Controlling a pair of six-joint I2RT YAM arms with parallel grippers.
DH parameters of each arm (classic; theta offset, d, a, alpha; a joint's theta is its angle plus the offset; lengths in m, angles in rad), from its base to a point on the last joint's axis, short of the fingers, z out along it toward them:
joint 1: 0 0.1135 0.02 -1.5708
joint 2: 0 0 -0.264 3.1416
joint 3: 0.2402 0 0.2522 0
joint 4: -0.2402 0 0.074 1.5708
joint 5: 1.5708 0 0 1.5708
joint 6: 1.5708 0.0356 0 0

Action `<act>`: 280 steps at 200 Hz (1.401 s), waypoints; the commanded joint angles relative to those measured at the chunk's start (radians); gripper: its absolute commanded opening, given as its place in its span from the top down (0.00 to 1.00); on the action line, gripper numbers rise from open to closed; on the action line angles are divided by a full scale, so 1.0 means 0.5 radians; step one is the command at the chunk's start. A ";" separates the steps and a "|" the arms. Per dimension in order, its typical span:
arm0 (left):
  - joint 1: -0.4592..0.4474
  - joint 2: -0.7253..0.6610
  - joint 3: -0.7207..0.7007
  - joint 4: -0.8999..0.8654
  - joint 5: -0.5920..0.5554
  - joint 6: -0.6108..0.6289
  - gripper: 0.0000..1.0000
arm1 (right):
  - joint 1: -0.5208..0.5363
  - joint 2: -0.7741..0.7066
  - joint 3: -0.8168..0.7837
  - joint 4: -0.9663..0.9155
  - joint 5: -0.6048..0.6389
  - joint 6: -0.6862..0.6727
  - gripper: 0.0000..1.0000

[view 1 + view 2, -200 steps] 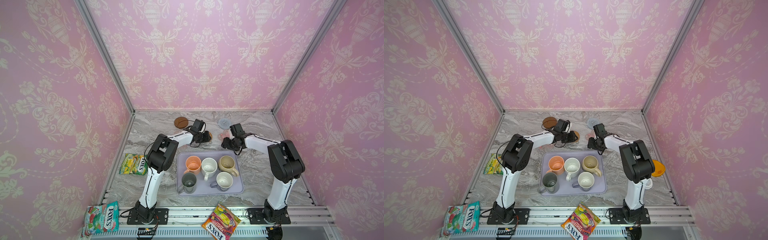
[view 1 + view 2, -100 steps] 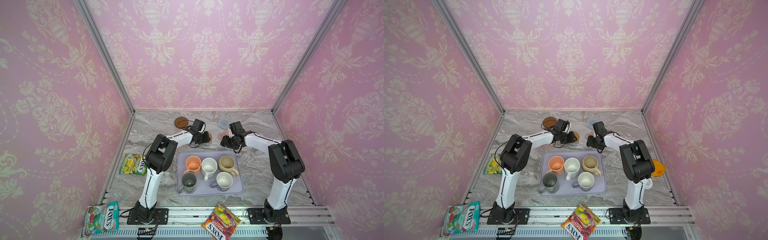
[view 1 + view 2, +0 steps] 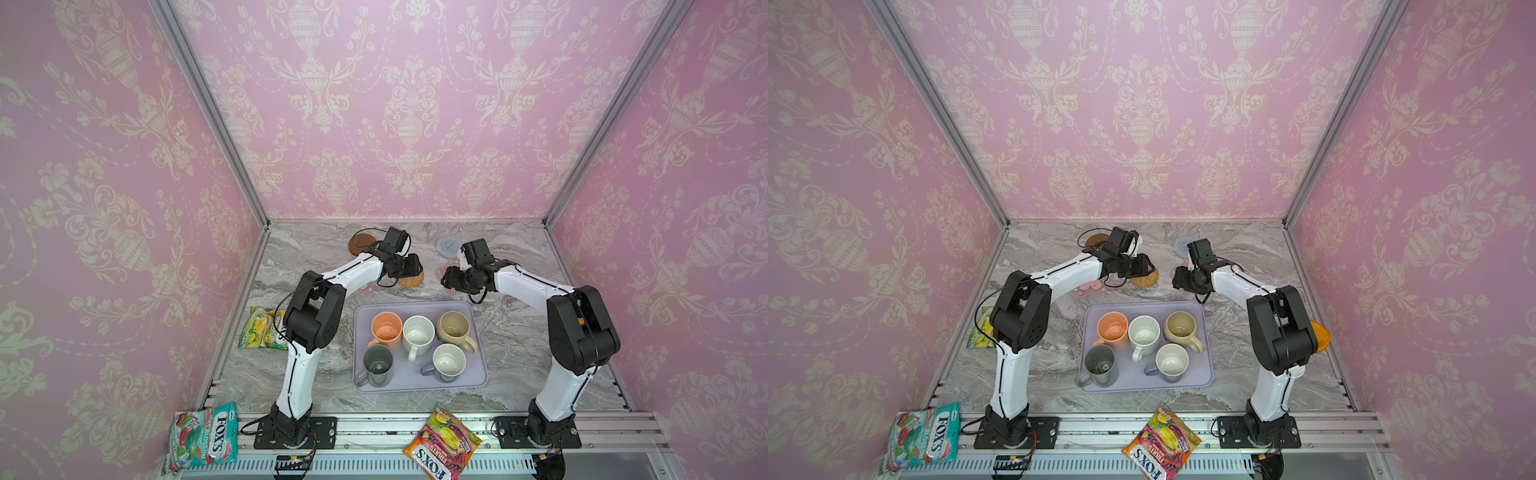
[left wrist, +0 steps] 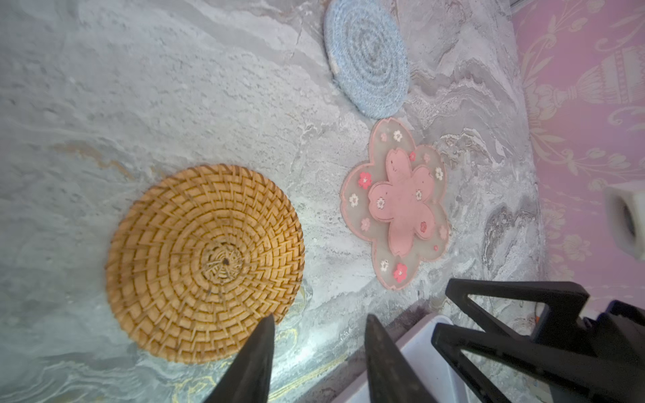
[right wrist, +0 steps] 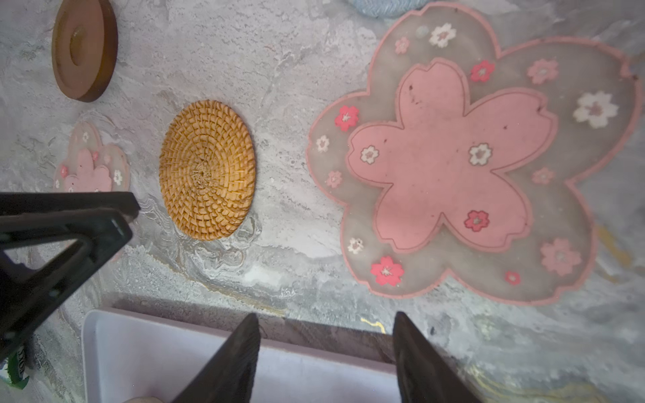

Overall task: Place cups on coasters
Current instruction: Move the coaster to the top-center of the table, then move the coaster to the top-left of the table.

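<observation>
Lavender tray (image 3: 475, 372) — five mugs (image 3: 419, 332) inside

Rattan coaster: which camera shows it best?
Left wrist view: the rattan coaster sits close and large, nearly whole. The right wrist view shows it whole but smaller. In both top views it is small, and the left arm covers part of it.

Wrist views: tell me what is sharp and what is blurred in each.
Left wrist view: rattan coaster crisp, pale blue coaster softer, left hand a dark blur at the frame edge. Right wrist view: nearer pink-flower coaster sharp, brown disc slightly soft, right hand out of focus.
</observation>
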 commanded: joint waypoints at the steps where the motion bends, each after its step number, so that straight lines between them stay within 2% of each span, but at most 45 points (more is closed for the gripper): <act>1: 0.044 -0.102 0.107 -0.271 -0.168 0.229 0.48 | 0.015 -0.154 0.000 -0.062 0.054 -0.083 0.36; 57: 0.137 -0.177 0.191 -0.468 -0.467 0.568 0.39 | 0.015 -0.358 -0.025 -0.201 0.249 -0.270 0.33; 90: 0.259 -0.143 0.250 -0.502 -0.503 0.605 0.35 | 0.011 -0.444 -0.010 -0.280 0.360 -0.341 0.32; 130: 0.404 -0.054 0.358 -0.517 -0.532 0.632 0.37 | 0.009 -0.519 -0.001 -0.345 0.499 -0.404 0.31; 147: 0.444 0.003 0.427 -0.520 -0.557 0.643 0.41 | 0.009 -0.533 -0.004 -0.351 0.527 -0.420 0.31; 170: 0.466 0.085 0.510 -0.492 -0.655 0.647 0.61 | 0.006 -0.537 -0.002 -0.336 0.534 -0.429 0.31; 221: 0.503 0.313 0.736 -0.475 -0.631 0.655 0.61 | 0.000 -0.474 0.072 -0.341 0.541 -0.475 0.30; 253: 0.528 0.443 0.849 -0.436 -0.660 0.638 0.69 | -0.001 -0.428 0.102 -0.322 0.534 -0.481 0.30; 280: 0.552 0.541 0.940 -0.420 -0.681 0.616 0.71 | -0.003 -0.399 0.131 -0.318 0.543 -0.506 0.30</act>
